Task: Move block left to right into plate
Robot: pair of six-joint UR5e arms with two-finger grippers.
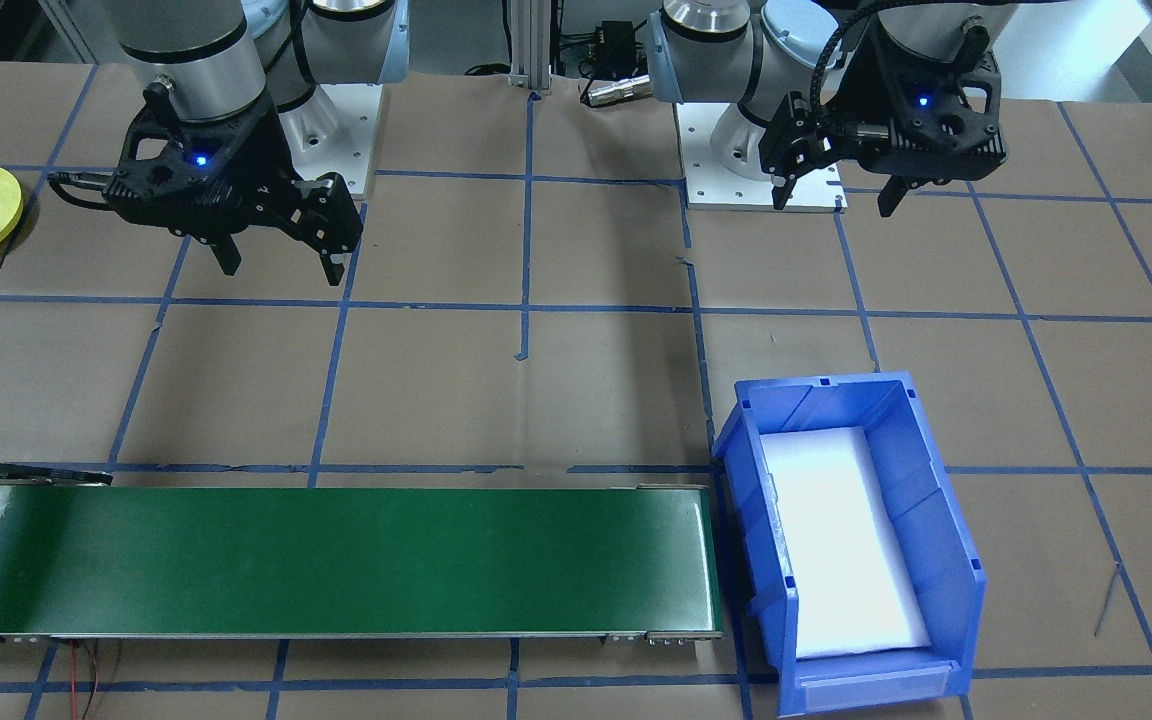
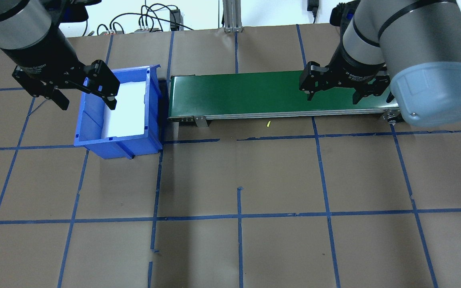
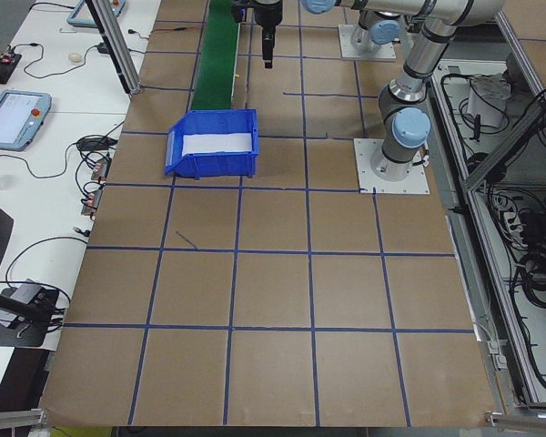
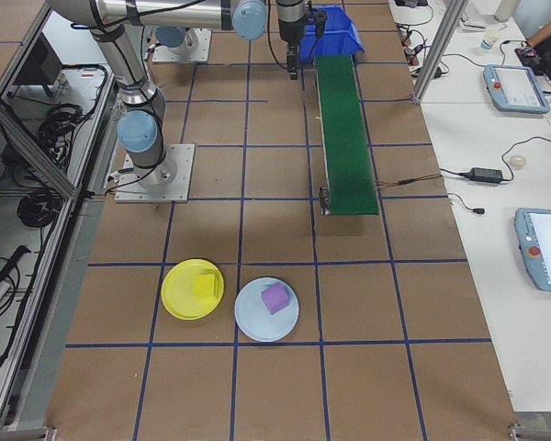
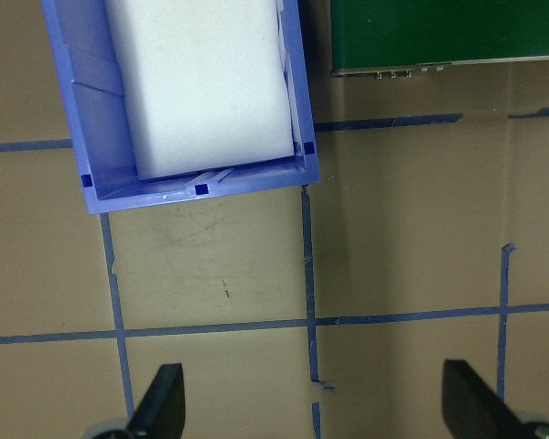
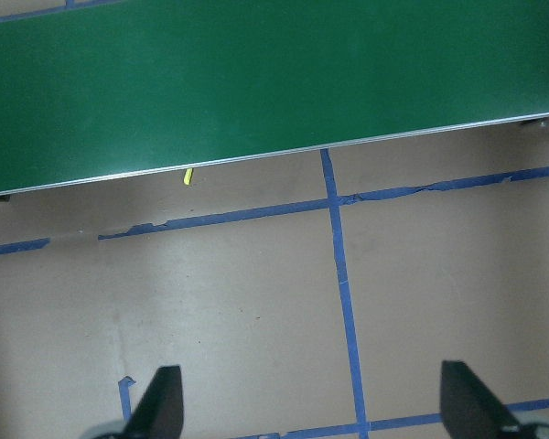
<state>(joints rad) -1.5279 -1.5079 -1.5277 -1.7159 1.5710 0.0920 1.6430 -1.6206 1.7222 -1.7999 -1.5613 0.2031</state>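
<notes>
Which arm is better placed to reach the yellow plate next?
Right. Its open gripper hangs on the yellow plate's side of the table; the left gripper is on the blue bin's side.

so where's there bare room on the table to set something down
The widest bare stretch is the brown paper on the robot's side of the green conveyor belt and blue bin. The belt top is bare too. It is tighter where the bin butts against the belt end, and at the right end, where the yellow plate and light blue plate sit together, each holding a block.
</notes>
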